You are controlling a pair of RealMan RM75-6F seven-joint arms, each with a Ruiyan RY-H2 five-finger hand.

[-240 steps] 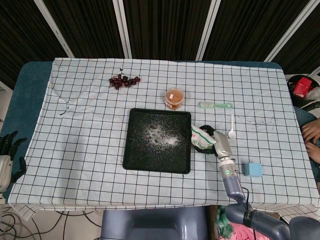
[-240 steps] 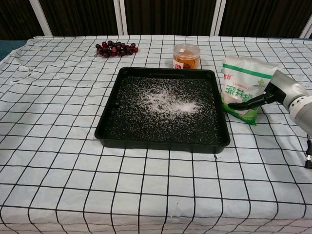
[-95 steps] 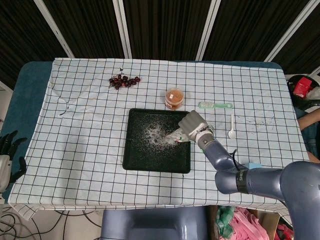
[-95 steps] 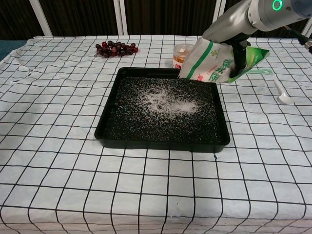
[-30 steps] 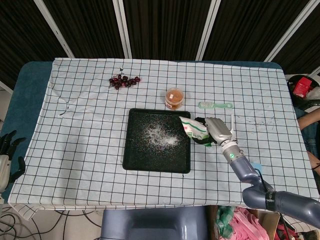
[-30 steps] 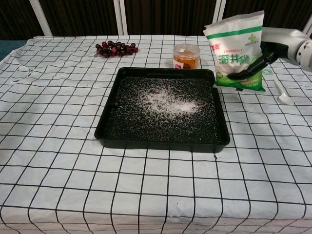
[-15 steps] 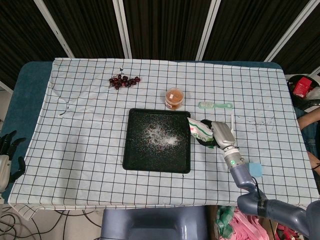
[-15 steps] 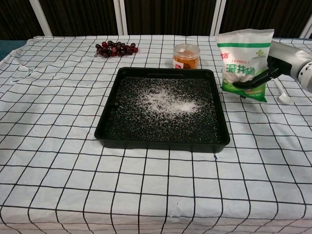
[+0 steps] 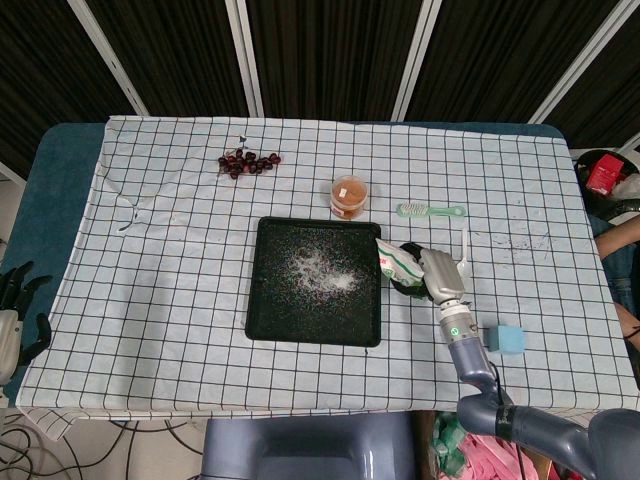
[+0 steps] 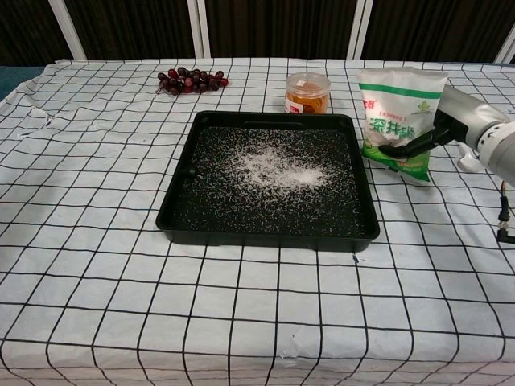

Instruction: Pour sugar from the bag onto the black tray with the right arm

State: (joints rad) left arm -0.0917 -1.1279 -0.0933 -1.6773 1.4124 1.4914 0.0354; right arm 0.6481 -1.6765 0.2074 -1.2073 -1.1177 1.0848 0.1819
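Note:
The black tray [image 9: 265, 320] [image 10: 179, 217] lies mid-table with a patch of white sugar [image 9: 325, 268] [image 10: 278, 167] scattered inside it. Just right of the tray, the white-and-green sugar bag [image 9: 397, 264] [image 10: 398, 112] stands upright, its base at or just above the cloth. My right hand [image 9: 432, 272] [image 10: 451, 121] grips the bag from its right side, dark fingers [image 10: 406, 146] wrapped across its lower front. My left hand [image 9: 18, 305] hangs off the table's left edge, fingers apart, holding nothing.
A clear-lidded jar [image 9: 348, 196] [image 10: 307, 92] with orange contents stands behind the tray. Dark grapes [image 9: 246, 162] [image 10: 190, 80] lie at the back left. A green brush [image 9: 430, 210], a white spoon [image 9: 463, 252] and a blue block [image 9: 505, 338] lie to the right.
Over the last second my right hand lowered the upright bag beside the tray's right edge and drew slightly nearer. Earlier it had tilted the bag over the tray.

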